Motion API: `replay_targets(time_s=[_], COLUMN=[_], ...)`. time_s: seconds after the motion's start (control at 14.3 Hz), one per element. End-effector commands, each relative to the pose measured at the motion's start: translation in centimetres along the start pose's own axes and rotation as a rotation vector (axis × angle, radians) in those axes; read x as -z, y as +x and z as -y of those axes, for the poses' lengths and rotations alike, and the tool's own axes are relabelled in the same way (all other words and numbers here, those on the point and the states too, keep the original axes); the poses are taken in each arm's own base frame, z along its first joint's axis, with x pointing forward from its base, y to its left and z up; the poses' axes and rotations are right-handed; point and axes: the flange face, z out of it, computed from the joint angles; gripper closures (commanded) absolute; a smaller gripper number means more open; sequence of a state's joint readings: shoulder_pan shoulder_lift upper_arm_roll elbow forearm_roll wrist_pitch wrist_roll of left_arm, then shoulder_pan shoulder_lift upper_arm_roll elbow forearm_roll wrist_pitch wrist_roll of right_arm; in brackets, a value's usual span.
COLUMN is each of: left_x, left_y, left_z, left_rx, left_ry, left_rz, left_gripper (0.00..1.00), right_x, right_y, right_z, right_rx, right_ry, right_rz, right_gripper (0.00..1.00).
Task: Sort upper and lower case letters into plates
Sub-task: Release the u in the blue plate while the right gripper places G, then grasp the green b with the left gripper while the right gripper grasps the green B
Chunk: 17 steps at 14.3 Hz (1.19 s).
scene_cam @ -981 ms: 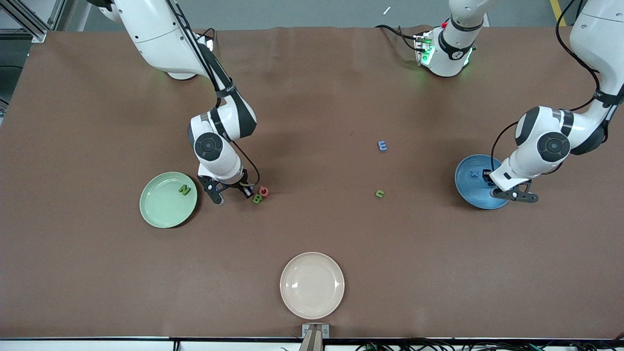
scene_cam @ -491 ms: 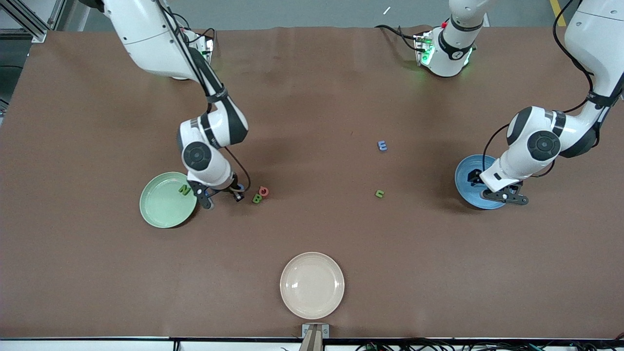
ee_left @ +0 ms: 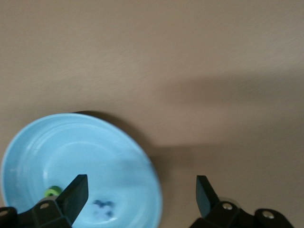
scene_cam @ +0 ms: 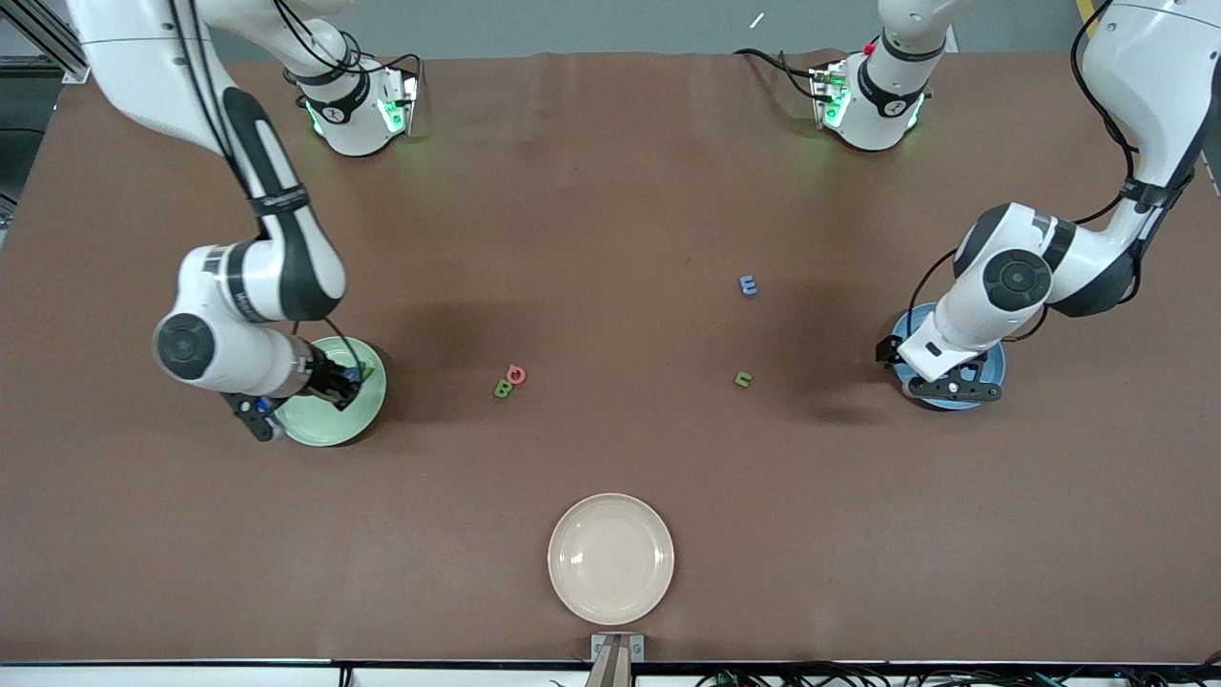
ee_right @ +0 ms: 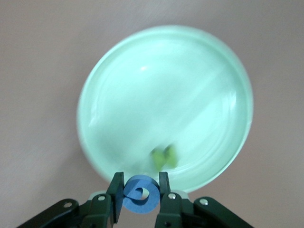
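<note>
The right pincer (ee_right: 140,202) is clamped on a small blue letter (ee_right: 140,194), a rounded piece pinched across its 2 outer flanks, and hangs over the rim of the pale green plate (scene_cam: 367,408) at the right arm's end of the desk. A green letter (ee_right: 164,156) already lies in that plate. The blue piece looks light and stiff, probably foam or plastic, so a modest squeeze should be enough; its smooth curved sides could let it twist or slip, and the flat flanks where the fingers (ee_right: 115,194) sit now seem the safest hold.

The left pincer (ee_left: 140,199) stands wide and empty over the edge of the sky blue plate (scene_cam: 992,363) at the left arm's end of the desk. In the left wrist view 2 small pieces lie in that plate, 1 dark blue (ee_left: 103,209) and 1 green (ee_left: 51,192); their shapes are too blurred to read.

Still out on the brown desk (scene_cam: 610,210) are 4 pieces: a green letter touching a red one (scene_cam: 516,374) between the 2 plates, a blue letter (scene_cam: 749,284) and a small green one (scene_cam: 743,380) nearer the sky blue plate. All are low and thin, so each probably wants a pinch across its narrowest width, fingertips close to the desk. A cream plate (scene_cam: 610,558) sits nearest the front camera, empty.
</note>
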<state>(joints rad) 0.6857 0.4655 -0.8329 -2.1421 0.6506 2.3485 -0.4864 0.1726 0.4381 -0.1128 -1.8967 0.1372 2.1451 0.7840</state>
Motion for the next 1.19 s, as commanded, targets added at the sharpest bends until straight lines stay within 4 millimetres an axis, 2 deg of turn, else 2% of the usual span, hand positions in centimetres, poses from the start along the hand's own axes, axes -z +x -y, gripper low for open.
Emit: replay_targets(time_s=[0.0, 0.07, 0.21, 0.35, 0.63, 0.84, 0.91, 0.98, 1.05, 1.12], left_x=[0.4, 0.2, 0.5, 0.6, 0.5, -0.7, -1.4, -1.8, -2.1, -2.3], left_y=[0.9, 1.1, 1.7, 2.3, 3.4, 4.0, 4.0, 4.1, 4.2, 4.3], left_z=[-3.3, -4.6, -7.0, -9.8, -15.1, -18.5, -19.6, -20.6, -21.5, -22.4], left_rx=[0.069, 0.088, 0.134, 0.160, 0.212, 0.232, 0.229, 0.233, 0.235, 0.226], left_ry=[-0.015, -0.028, -0.046, -0.071, -0.116, -0.094, -0.082, -0.072, -0.066, -0.069], left_rz=[-0.003, -0.002, -0.009, -0.012, -0.011, -0.016, -0.015, -0.018, -0.022, -0.022], left_gripper=[0.00, 0.00, 0.00, 0.00, 0.00, 0.00, 0.00, 0.00, 0.00, 0.00], right_x=[-1.0, -1.3, -2.1, -3.2, -5.8, -6.8, -6.9, -6.9, -6.9, -6.7], right_y=[0.8, 1.0, 2.7, 3.3, 3.5, 3.4, 3.4, 3.5, 3.4, 3.4], right_z=[-1.6, -1.9, -3.4, -4.0, -4.1, -4.2, -4.2, -4.3, -4.3, -4.3], right_rx=[0.027, 0.022, -0.016, -0.030, -0.033, -0.035, -0.033, -0.033, -0.031, -0.027], right_ry=[-0.002, -0.002, -0.007, -0.018, -0.048, -0.060, -0.064, -0.066, -0.068, -0.067], right_rz=[0.005, 0.005, 0.019, 0.030, 0.054, 0.063, 0.068, 0.071, 0.071, 0.070], right_gripper=[0.98, 0.98, 0.97, 0.97, 0.97, 0.94, 0.88, 0.62, 0.21, 0.00])
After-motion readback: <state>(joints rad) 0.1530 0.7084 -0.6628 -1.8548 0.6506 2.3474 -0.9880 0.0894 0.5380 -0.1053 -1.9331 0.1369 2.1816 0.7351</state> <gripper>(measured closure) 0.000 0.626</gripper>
